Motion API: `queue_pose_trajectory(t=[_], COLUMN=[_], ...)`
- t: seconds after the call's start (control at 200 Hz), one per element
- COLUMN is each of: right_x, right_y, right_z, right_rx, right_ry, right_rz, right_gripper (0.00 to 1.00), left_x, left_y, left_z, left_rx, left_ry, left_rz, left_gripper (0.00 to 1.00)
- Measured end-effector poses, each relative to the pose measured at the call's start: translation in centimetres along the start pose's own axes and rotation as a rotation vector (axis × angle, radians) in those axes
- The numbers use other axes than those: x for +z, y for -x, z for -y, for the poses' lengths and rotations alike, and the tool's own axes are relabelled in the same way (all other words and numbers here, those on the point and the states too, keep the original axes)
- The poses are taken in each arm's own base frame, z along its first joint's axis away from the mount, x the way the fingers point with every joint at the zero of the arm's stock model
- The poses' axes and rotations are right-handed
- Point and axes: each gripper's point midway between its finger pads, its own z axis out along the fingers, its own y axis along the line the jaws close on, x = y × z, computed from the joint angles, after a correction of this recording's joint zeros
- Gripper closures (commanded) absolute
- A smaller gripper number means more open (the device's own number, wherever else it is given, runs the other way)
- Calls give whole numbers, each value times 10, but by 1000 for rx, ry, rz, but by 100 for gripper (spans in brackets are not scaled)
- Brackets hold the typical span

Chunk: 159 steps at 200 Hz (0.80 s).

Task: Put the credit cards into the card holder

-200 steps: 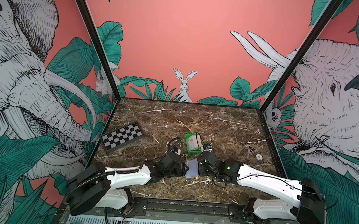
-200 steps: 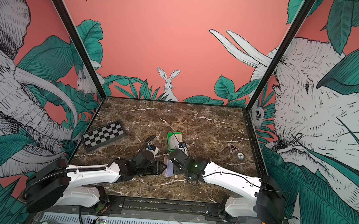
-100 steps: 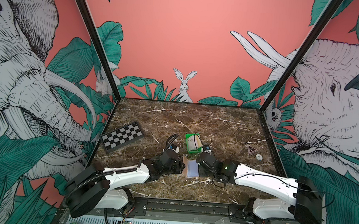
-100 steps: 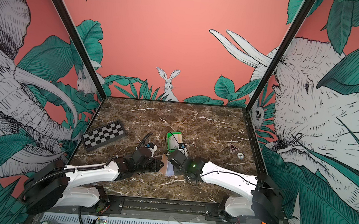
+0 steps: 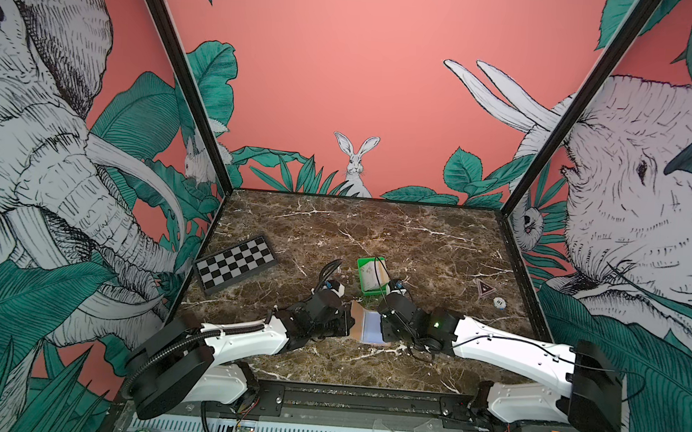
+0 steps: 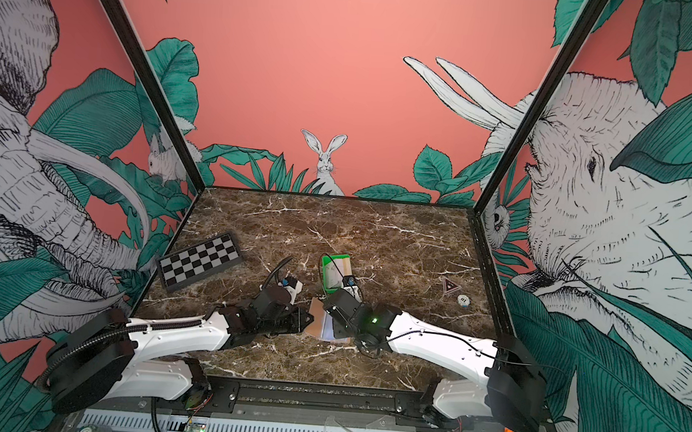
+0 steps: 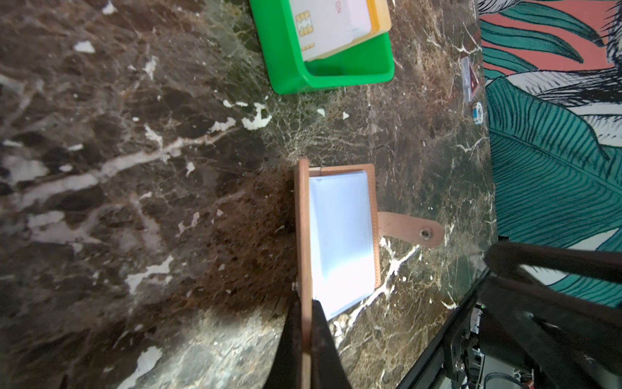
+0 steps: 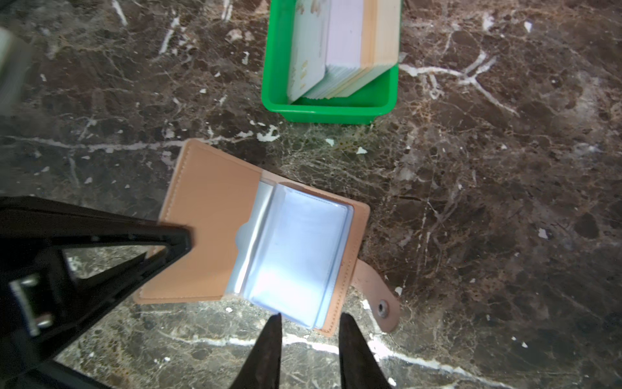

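The card holder (image 5: 365,327) is laid open on the marble table (image 5: 417,238), near its front edge. Its left cover is pinched between the fingers of the left gripper (image 7: 306,306), which is set at the holder's 9 o'clock. The right gripper (image 8: 309,316) is seen at 3 o'clock — jaws parted, nothing between them, tips just beside the clear sleeves. The credit cards (image 8: 333,50) are stacked in a green tray (image 8: 323,109) at the holder's 12 o'clock — apart from it.
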Motion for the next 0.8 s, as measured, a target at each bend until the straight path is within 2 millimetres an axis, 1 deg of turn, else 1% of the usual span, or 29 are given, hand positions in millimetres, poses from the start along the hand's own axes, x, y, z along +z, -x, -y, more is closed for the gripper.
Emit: queue_pose_trajectory(t=[0.11, 0.18, 0.23, 0.355, 0.445, 0.635, 0.745, 0.795], right_x=[0, 2, 6, 20, 31, 50, 57, 61], right_y=[5, 7, 6, 2, -2, -11, -16, -18], right_z=[-13, -22, -28, -39, -44, -52, -54, -55], right_rx=[15, 24, 30, 43, 52, 57, 57, 58], right_ry=[62, 99, 119, 152, 164, 188, 195, 196], right_rz=[12, 11, 4, -24, -49, -97, -117, -126], right_gripper=[72, 74, 76, 80, 81, 83, 85, 88], left_x=[1, 1, 2, 1, 1, 1, 0, -2], left_y=[-5, -7, -8, -11, -12, -12, -13, -14], left_z=[-7, -10, -12, -17, -18, -18, -20, -21], left_rx=[-31, -47, -60, -85, -99, -108, -104, -98], left_ry=[0, 1, 3, 4, 6, 3, 14, 22], left_rz=[1, 2, 4, 5, 6, 4, -1, -4], left_gripper=[97, 94, 91, 88, 84, 72, 69, 69])
